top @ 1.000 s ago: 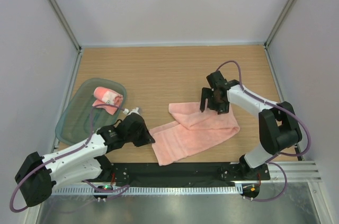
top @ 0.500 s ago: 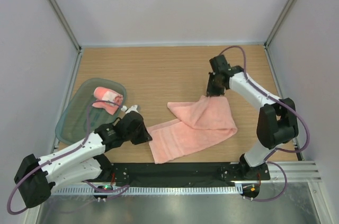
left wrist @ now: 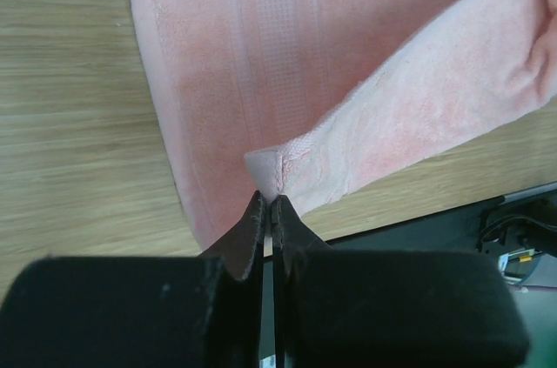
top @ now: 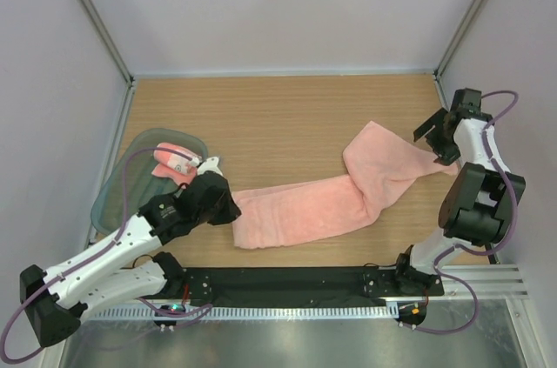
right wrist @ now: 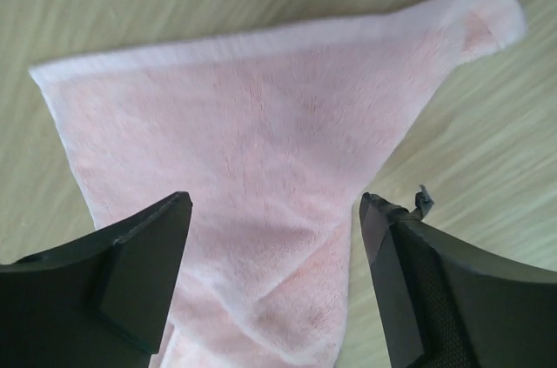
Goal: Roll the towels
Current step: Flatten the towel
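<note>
- One pink towel (top: 348, 198) lies stretched across the table (top: 278, 116). Its near-left corner is pinched between the closed left fingers (left wrist: 242, 242), and its far end lies free below the spread right fingers (right wrist: 139, 272).
- It is twisted and folded over mid-length.
- The left arm (top: 113, 250) is low, and the right arm (top: 474, 203) stands by the right wall.

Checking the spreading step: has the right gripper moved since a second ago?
Yes. The right gripper has swung from mid-table out toward the right wall, and its jaws now stand open over the far end of the towel.
</note>
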{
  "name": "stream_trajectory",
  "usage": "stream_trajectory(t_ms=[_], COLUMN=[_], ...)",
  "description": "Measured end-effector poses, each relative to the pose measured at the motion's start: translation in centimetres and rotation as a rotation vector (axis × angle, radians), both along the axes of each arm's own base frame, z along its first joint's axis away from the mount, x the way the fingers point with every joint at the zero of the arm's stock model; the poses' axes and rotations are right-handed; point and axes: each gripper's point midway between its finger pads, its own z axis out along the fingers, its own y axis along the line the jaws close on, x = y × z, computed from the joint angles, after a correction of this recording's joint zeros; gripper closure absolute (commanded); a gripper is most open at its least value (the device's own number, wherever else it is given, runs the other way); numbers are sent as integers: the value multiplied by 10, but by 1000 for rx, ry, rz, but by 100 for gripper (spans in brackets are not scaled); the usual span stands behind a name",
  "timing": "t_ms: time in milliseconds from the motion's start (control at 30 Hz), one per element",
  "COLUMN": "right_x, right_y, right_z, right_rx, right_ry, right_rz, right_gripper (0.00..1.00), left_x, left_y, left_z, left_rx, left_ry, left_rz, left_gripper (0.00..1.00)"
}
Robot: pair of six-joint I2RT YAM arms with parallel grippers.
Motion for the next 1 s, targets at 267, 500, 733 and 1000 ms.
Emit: stream_trajectory(t_ms=[267, 500, 733, 1000], right_x=[5, 102, 134, 152], right_y=[41, 106, 135, 122], right_z=[-3, 19, -68, -81], right_rx=[9, -34, -86, -176], right_ry=[17, -75, 115, 181], right_rz=[128, 390, 478, 484], right_gripper=[14, 14, 16, 21], left_x=[-5, -12, -9, -12], left_y=[10, 17, 14, 13], left_z=[-7, -28, -32, -50], left_rx=[40, 79, 79, 93], left_ry=[10, 46, 51, 80], left_rz=[1, 1, -2, -11], left_gripper=[100, 100, 100, 100])
